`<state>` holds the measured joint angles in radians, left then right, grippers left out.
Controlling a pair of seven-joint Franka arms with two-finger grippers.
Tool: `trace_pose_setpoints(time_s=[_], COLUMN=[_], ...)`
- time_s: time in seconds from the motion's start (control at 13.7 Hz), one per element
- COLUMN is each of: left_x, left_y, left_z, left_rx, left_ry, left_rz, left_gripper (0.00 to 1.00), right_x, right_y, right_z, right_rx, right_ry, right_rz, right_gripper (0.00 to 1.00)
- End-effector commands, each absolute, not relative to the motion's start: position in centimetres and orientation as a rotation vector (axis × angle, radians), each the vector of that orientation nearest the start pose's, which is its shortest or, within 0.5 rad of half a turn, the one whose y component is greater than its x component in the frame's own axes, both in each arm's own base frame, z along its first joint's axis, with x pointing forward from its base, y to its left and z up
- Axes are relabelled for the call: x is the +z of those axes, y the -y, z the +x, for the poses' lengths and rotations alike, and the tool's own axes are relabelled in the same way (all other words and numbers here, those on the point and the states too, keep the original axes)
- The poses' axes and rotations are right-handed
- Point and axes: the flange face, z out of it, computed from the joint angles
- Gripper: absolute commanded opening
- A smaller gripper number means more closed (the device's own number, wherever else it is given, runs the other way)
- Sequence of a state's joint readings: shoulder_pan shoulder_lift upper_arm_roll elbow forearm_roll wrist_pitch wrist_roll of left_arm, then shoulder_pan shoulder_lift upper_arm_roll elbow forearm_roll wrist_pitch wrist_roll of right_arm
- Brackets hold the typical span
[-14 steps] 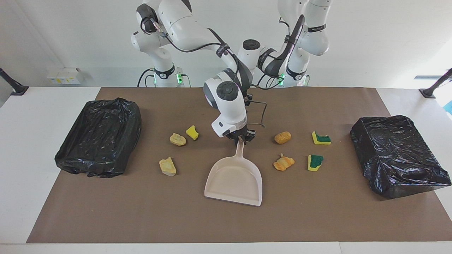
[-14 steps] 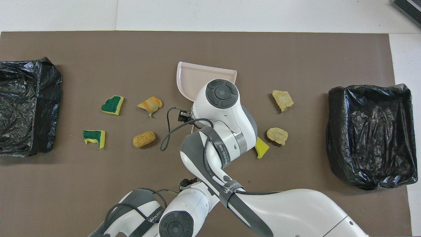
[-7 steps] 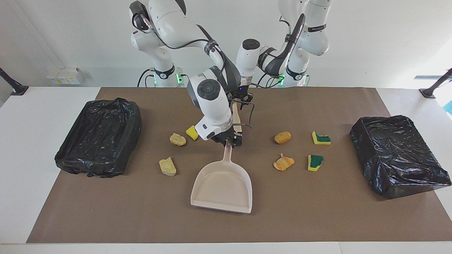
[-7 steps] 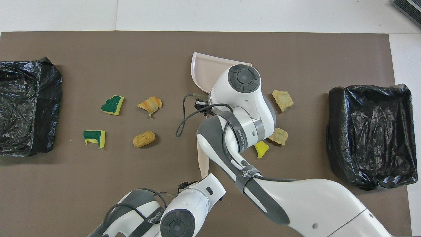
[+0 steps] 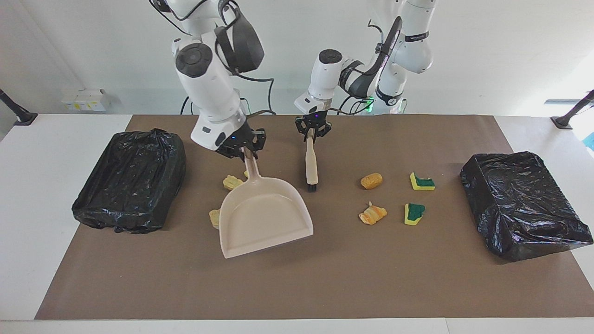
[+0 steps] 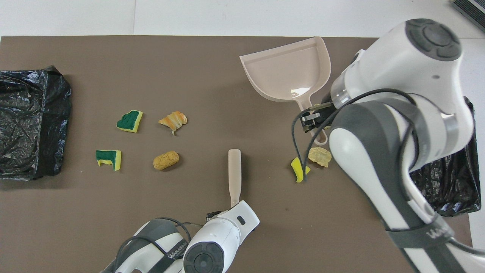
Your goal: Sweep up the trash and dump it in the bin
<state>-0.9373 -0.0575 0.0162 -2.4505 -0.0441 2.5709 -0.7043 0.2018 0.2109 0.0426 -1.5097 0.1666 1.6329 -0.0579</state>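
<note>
Bright, even indoor light is flooding both views.

Soft, short shadows are lying close under the dustpan (image 5: 264, 217) and the scraps, falling toward twelve o'clock in the facing view. A small glare spot is shining on the dustpan's inner wall (image 6: 299, 91), and the black bin bags (image 5: 132, 178) are glinting. The right arm's near casing is looking slightly soft in the overhead view; a window is blowing out at three o'clock.

My dustpan (image 5: 260, 218) looks like smooth beige plastic with a slight sheen. The bin (image 5: 132, 178) liners are crinkled glossy black film. The mat (image 5: 325, 287) is matt brown; the sponges (image 5: 421, 182) look porous.
</note>
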Motion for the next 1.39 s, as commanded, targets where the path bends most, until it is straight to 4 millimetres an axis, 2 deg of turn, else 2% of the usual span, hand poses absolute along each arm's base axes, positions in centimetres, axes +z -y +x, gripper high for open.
trace_pose_setpoints(time_s=[0.0,0.15,0.29,0.44,0.51,0.66,0.73,0.81,0.88,0.95,1.03,1.17,1.32], left_x=[34.3,35.5,38.0,41.5,42.3,42.7,42.5,42.5,42.1,41.7,41.6,41.0,40.8], left_y=[38.5,37.4,35.9,33.5,32.2,29.0,27.2,25.3,22.9,20.2,17.1,12.0,7.2], left_z=[30.1,31.5,34.6,38.6,40.1,42.9,44.2,45.5,46.9,48.3,49.5,51.3,52.2], left_rx=[-0.134,-0.124,-0.089,-0.053,-0.062,-0.083,-0.109,-0.130,-0.125,-0.123,-0.116,-0.096,-0.087], left_ry=[-0.276,-0.227,-0.129,-0.010,0.019,0.105,0.118,0.140,0.163,0.141,0.122,0.040,0.037], left_rz=[-3.246,-3.237,-3.218,-3.174,-3.142,-3.114,-3.087,-3.071,-3.052,-3.032,-3.028,-3.023,-3.020], left_gripper=[0.00,0.00,0.00,0.00,0.00,0.00,0.00,0.00,0.00,0.00,0.00,0.00,0.00], right_x=[53.6,53.4,52.3,50.4,49.6,48.7,48.6,47.9,46.4,44.7,44.0,42.4,41.1], right_y=[-10.6,-9.0,-8.8,-9.4,-10.0,-12.3,-13.5,-14.5,-15.1,-16.6,-18.5,-19.5,-22.1], right_z=[59.3,59.5,59.9,60.1,59.8,58.6,57.6,57.6,58.2,58.0,57.5,58.2,57.9], right_rx=[0.192,0.220,0.257,0.294,0.303,0.339,0.343,0.326,0.256,0.242,0.228,0.194,0.189], right_ry=[0.783,1.032,1.263,1.390,1.432,1.569,1.622,1.668,1.723,1.754,1.781,1.764,1.771], right_rz=[-2.869,-2.901,-2.852,-2.785,-2.755,-2.656,-2.626,-2.609,-2.594,-2.582,-2.574,-2.595,-2.595], right_gripper=[0.00,0.00,0.00,0.00,0.00,0.00,0.00,0.00,0.00,0.00,0.00,0.00,0.00])
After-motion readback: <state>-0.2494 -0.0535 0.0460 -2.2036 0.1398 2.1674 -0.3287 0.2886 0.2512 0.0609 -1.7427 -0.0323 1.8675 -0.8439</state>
